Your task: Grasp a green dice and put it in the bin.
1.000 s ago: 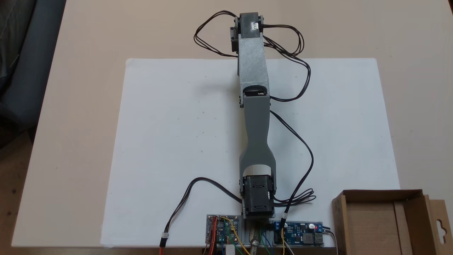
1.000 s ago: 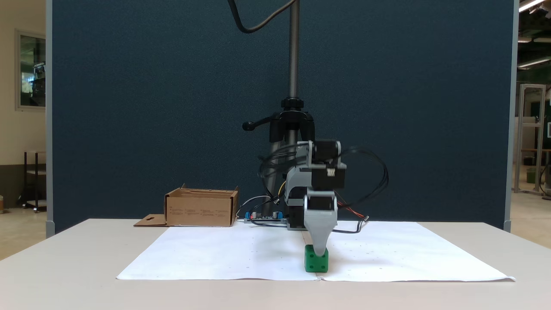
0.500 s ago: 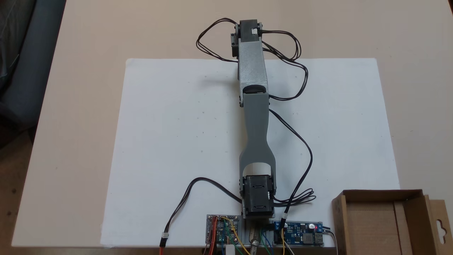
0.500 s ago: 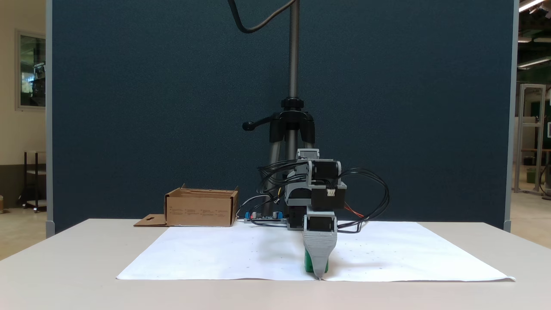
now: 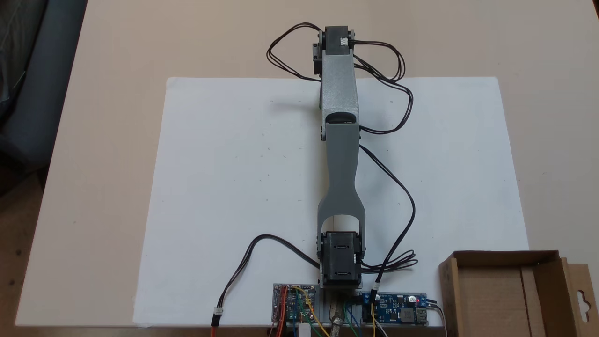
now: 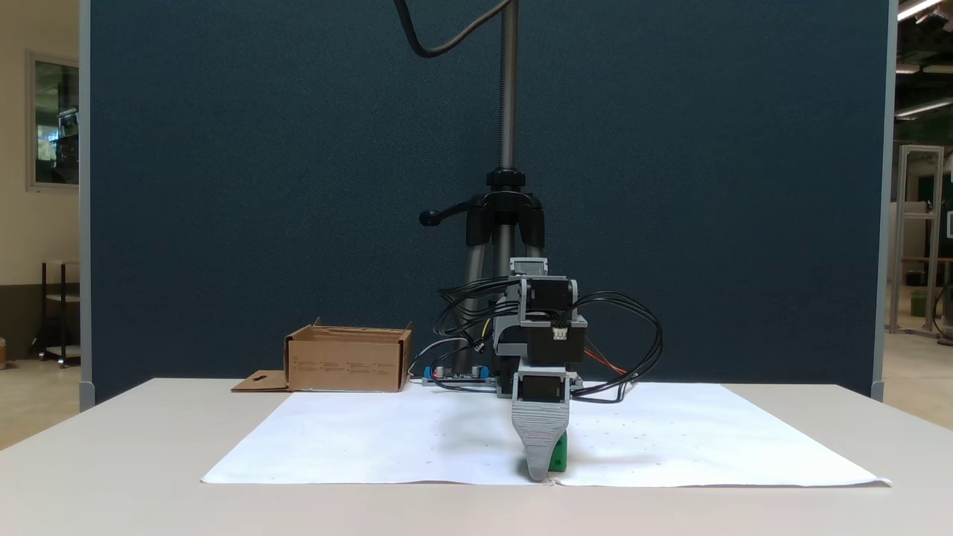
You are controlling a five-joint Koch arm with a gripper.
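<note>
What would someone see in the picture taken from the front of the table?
The grey tool reaches down to the white paper, half hiding a green dice behind it. A cardboard bin sits farther back on the left.

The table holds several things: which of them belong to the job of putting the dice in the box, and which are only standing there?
For the job: green dice; bin; gripper, down at the dice.

Only standing there: white paper sheet; circuit boards; tripod; blue partition.
</note>
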